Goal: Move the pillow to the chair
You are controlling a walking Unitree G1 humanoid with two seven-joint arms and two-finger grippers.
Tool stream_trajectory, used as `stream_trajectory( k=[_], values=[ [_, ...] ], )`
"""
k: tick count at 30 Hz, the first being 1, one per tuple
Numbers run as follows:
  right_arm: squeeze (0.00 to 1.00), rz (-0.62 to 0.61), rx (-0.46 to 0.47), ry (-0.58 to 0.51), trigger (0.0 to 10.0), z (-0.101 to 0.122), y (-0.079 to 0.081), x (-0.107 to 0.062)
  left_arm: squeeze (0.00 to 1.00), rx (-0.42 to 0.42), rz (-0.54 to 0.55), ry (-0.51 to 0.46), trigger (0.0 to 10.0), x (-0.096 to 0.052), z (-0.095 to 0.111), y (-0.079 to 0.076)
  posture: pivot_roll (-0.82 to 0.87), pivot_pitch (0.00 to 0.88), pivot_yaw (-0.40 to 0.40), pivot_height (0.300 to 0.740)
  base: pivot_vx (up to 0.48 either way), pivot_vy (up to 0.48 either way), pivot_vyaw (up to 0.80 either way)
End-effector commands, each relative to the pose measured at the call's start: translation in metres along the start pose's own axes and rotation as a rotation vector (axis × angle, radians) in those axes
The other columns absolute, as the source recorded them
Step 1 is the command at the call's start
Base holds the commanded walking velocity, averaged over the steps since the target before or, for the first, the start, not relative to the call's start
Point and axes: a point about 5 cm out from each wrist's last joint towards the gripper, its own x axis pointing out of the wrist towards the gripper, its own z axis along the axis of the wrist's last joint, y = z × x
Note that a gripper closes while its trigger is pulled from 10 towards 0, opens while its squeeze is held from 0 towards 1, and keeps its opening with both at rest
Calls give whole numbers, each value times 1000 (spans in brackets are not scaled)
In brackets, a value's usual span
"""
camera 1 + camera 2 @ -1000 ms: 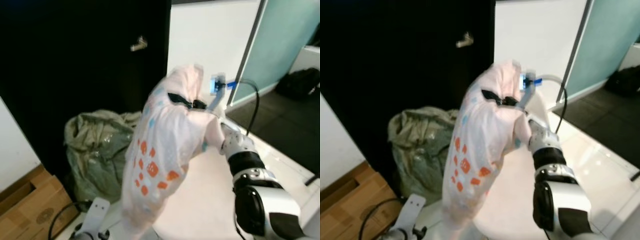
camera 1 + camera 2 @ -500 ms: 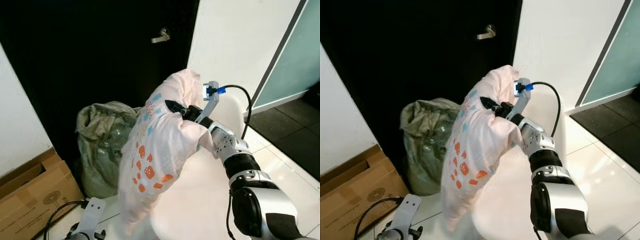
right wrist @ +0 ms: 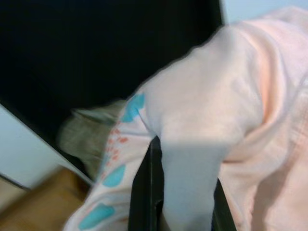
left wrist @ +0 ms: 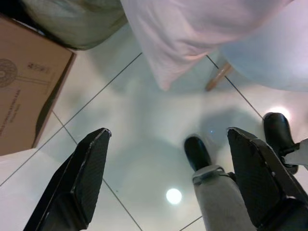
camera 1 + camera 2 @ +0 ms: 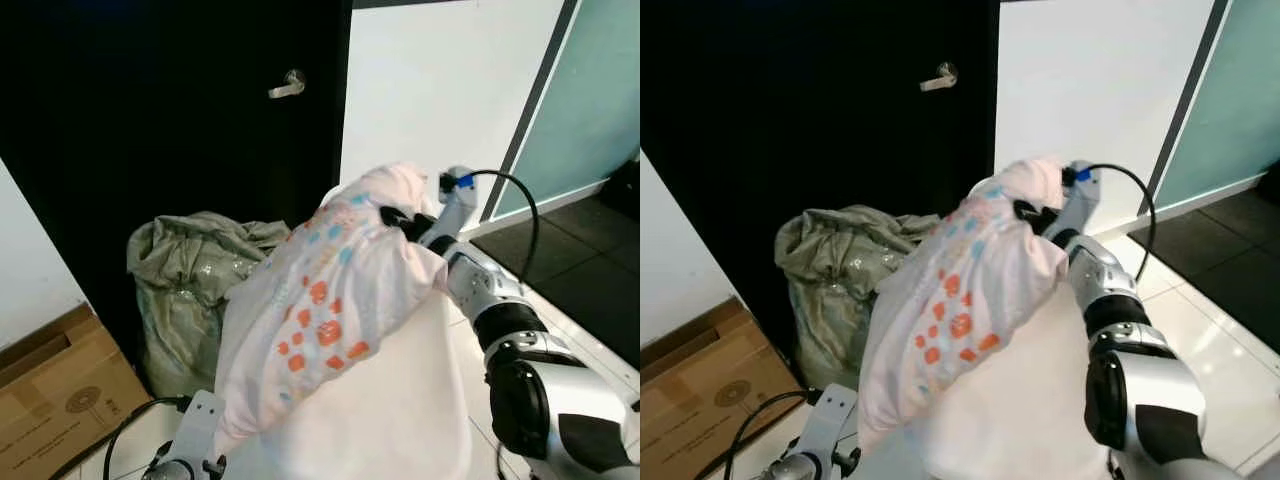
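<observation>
Left eye view: the right gripper [image 5: 400, 218] is raised in front of the robot, its fingers pinched shut on a fold at the top of the pillow [image 5: 320, 310]. That pillow is pale pink with orange and blue square prints, and it hangs slanting down towards the robot's left. Its lower part lies against the white chair [image 5: 400, 420], whose curved back rises just behind the pillow's top. Behind them stands a black door [image 5: 170, 110] with a silver handle [image 5: 288, 85]. A grey-green sack [image 5: 185, 285] slumps on the floor at the foot of the door, and a cardboard box [image 5: 55, 395] sits to its left. A blue connector with a black cable [image 5: 505, 195] loops from the right wrist.

Right eye view: the same scene; part of the left arm [image 5: 815, 440] shows at the lower edge, hanging low.

Left wrist view: the left gripper [image 4: 168, 180] points down at the pale tiled floor [image 4: 130, 139], its two black fingers spread wide with nothing between them. A corner of the pillow hangs above the floor, beside a wooden chair leg [image 4: 217, 77].

Right wrist view: the black fingers [image 3: 144, 192] are closed tight on a bunched fold of pink pillow fabric.
</observation>
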Motion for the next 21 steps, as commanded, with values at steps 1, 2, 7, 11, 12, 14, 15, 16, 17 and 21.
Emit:
stream_trajectory(
  k=[1,2,7,11,12,14,15,16,17,21],
  values=[
    [0,-107,-64,58,10000,-9,-10,-3,0,-4,7,20,10000,-1,-5,3,-84,63,-26,740,0,0,0],
    [0,-140,-81,74,10000,-12,-14,-5,0,-8,13,20,10000,-1,-5,4,-84,63,-26,740,0,0,0],
    [0,-228,-124,134,10000,-25,-22,-9,0,-11,17,20,10000,-1,-6,6,-79,66,-28,740,0,0,0],
    [0,-266,-146,177,10000,-33,-24,-10,0,8,5,24,10000,-1,-6,7,-81,65,-25,740,0,-220,0],
    [0,-266,-146,177,10000,-33,-24,-10,0,8,5,24,10000,-1,-6,7,-81,65,-25,740,0,-469,0],
    [0,-265,-148,183,10000,-35,-23,-10,0,6,6,27,10000,-2,-7,9,-81,63,-26,740,0,-469,0],
    [0,-265,-148,183,10000,-35,-23,-10,0,6,6,27,10000,-2,-7,9,-81,63,-26,740,0,-469,0],
    [0,-266,-148,184,10000,-35,-22,-9,0,1,12,29,10000,-2,-8,10,-80,62,-27,740,0,-469,0],
    [0,-266,-148,184,10000,-35,-22,-9,0,1,12,29,10000,-2,-8,10,-80,62,-27,740,0,-469,0],
    [0,-290,-147,178,10000,-36,-23,-10,0,-8,22,37,10000,-2,-11,11,-80,57,-31,740,0,0,0]
  ],
)
